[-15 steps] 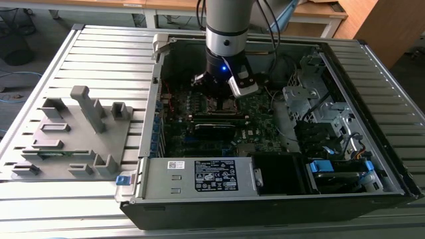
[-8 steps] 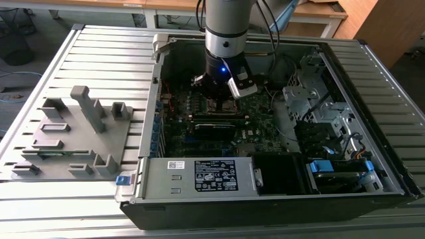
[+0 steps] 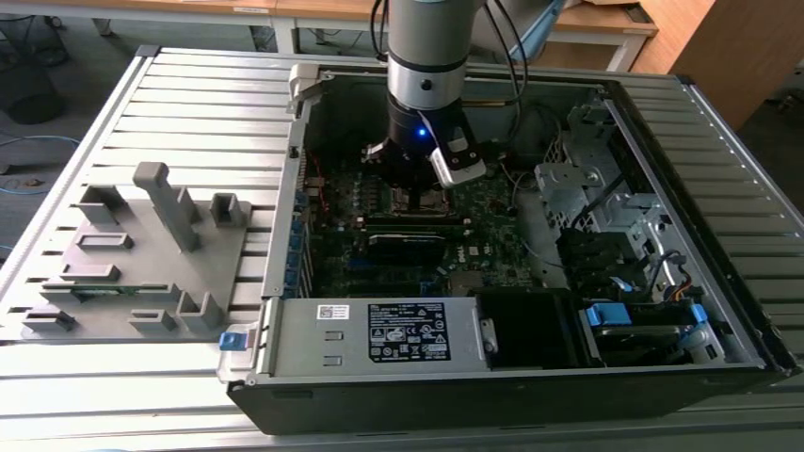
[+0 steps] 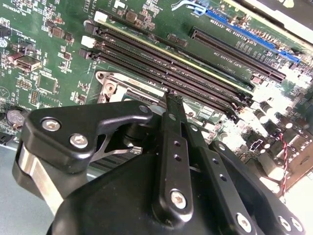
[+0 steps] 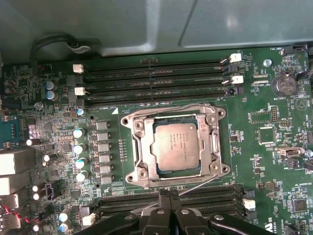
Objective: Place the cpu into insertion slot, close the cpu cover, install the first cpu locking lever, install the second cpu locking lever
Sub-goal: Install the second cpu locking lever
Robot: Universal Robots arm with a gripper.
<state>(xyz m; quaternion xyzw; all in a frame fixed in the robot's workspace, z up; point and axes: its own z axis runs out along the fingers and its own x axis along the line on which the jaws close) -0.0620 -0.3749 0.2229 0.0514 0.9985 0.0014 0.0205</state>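
In the first wrist view the cpu (image 5: pixel 175 147) lies flat in the insertion slot (image 5: pixel 131 122), silver top up. The cpu cover (image 5: pixel 145 155) is down around it, framing the chip in its window. A thin wire locking lever (image 5: pixel 201 181) slants up off the socket's near edge, and its free end reaches my fingertips. My gripper (image 5: pixel 168 197) is at that edge with its fingers pressed together; the wire is not pinched between them. In the second wrist view the gripper (image 4: pixel 174 98) points down at the middle of the socket's edge. In the exterior view the gripper (image 3: pixel 421 191) hangs low over the motherboard (image 3: pixel 377 273).
Long black memory slots (image 5: pixel 156 73) flank the socket on two sides. The open computer case (image 3: pixel 653 122) walls the board in, with a drive cage (image 3: pixel 585 188) on the exterior view's right and a power supply (image 3: pixel 377 334) in front. A grey fixture (image 3: pixel 138 254) sits on the exterior view's left.
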